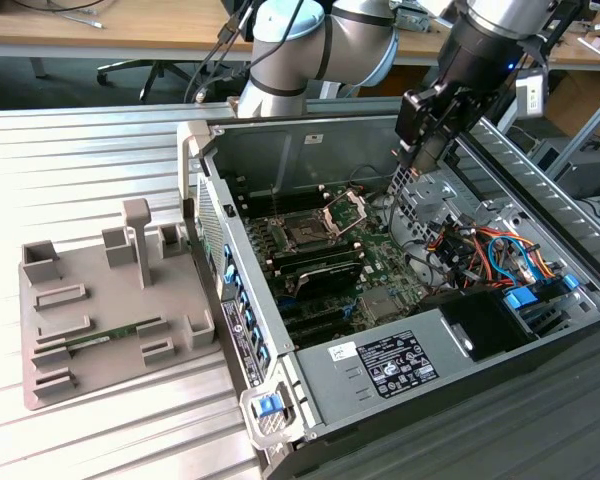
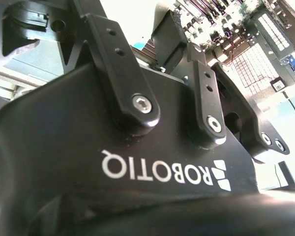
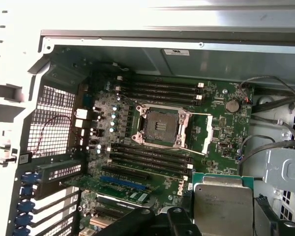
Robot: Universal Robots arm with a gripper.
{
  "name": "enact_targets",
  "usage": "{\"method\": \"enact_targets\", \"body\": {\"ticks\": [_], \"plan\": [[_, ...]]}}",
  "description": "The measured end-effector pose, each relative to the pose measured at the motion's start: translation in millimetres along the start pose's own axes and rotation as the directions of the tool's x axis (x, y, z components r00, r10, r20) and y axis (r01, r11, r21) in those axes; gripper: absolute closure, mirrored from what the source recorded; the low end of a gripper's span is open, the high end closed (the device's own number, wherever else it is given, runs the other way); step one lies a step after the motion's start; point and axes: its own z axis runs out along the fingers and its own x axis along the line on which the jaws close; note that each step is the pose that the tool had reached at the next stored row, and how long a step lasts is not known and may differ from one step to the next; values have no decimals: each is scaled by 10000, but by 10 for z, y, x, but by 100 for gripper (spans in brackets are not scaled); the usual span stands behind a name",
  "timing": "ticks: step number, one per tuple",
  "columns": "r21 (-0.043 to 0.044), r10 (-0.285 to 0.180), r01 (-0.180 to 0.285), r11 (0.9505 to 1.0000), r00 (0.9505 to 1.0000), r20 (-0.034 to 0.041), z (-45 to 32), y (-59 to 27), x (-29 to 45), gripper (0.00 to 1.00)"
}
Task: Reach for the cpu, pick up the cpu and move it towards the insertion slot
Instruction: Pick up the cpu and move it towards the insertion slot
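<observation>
Fingers of your black gripper (image 1: 412, 150) are clamped on the flat square silvery-topped cpu (image 3: 222, 202), so pickup is done. It hangs above the open case, well apart from the dark silver-framed insertion slot (image 3: 161, 126); transfer remains.

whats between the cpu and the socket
In the first wrist view, bare green board and the ends of black memory slots lie between the cpu and socket.

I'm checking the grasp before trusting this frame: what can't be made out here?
- The cpu: first wrist view, its lower part cut off by the picture's edge, so the grip on it is unseen.
- The gripper: exterior view, fingertips too small to judge.
- The insertion slot: contacts too fine to make out.
</observation>
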Motion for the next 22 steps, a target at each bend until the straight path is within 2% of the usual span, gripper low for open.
{"method": "enact_targets", "body": {"ticks": [7,9,19,21,22], "plan": [[1,0,0,10000,10000,0,15,-1,0,45],[1,0,0,10000,10000,0,108,-5,0,45],[0,0,0,10000,10000,0,132,-6,0,45],[1,0,0,10000,10000,0,236,-10,-1,45],[1,0,0,10000,10000,-1,236,-10,-1,45]]}}
